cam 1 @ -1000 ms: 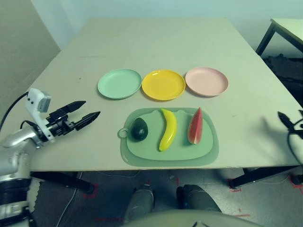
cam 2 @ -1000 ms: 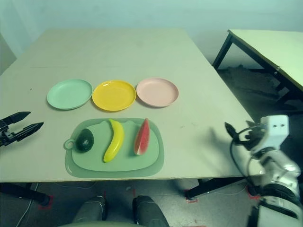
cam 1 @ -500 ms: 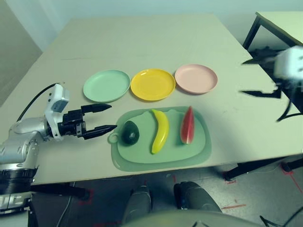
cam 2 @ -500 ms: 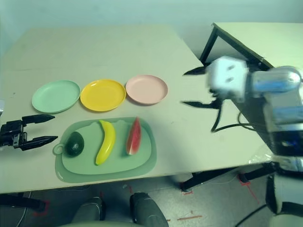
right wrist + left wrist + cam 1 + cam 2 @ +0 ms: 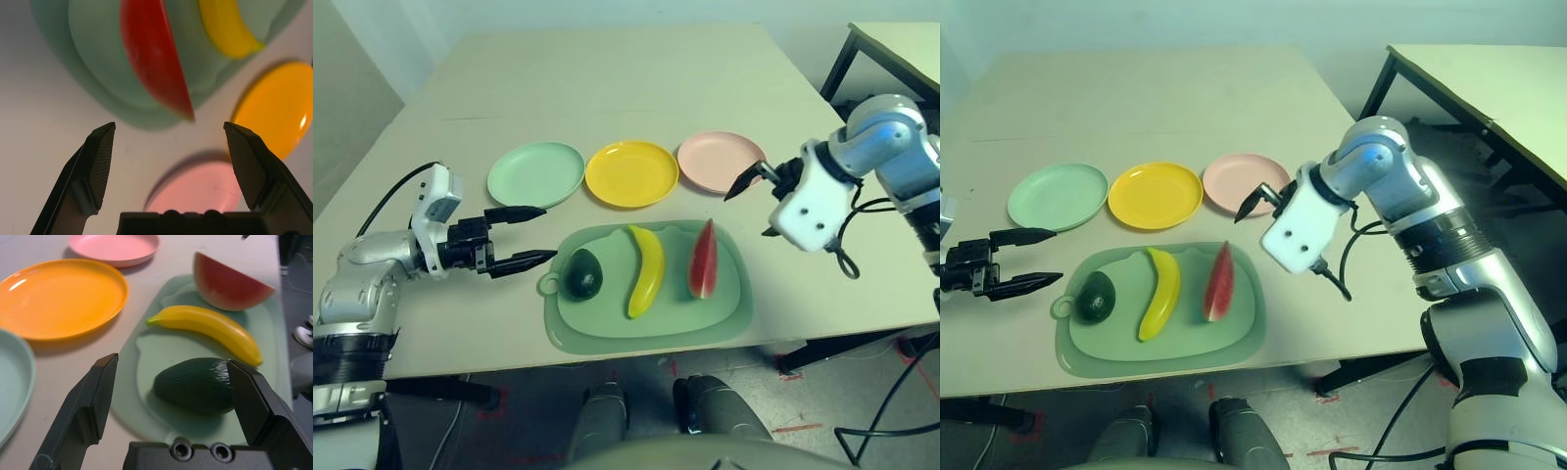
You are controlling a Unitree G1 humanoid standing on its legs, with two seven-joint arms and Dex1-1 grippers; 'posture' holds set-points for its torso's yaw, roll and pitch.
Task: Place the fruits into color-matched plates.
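A dark green avocado point(image 5: 582, 274), a yellow banana point(image 5: 646, 269) and a red watermelon wedge point(image 5: 703, 259) lie side by side on a green cutting board point(image 5: 651, 318). Behind the board stand a mint green plate point(image 5: 536, 173), a yellow plate point(image 5: 631, 172) and a pink plate point(image 5: 710, 157), all bare. My left gripper point(image 5: 548, 232) is open, low over the table just left of the avocado point(image 5: 195, 384), pointing at it. My right gripper point(image 5: 747, 215) is open above the table between the pink plate point(image 5: 200, 188) and the watermelon point(image 5: 151, 54).
The cutting board's loop handle point(image 5: 546, 285) points toward my left gripper. A second table point(image 5: 1489, 88) stands to the far right across a gap. A black cable point(image 5: 847, 259) hangs from my right wrist. Bare tabletop point(image 5: 607, 88) stretches behind the plates.
My right arm has swung in from the right side and now hovers near the pink plate and watermelon. My left gripper has come in from the table's left side to just left of the avocado.
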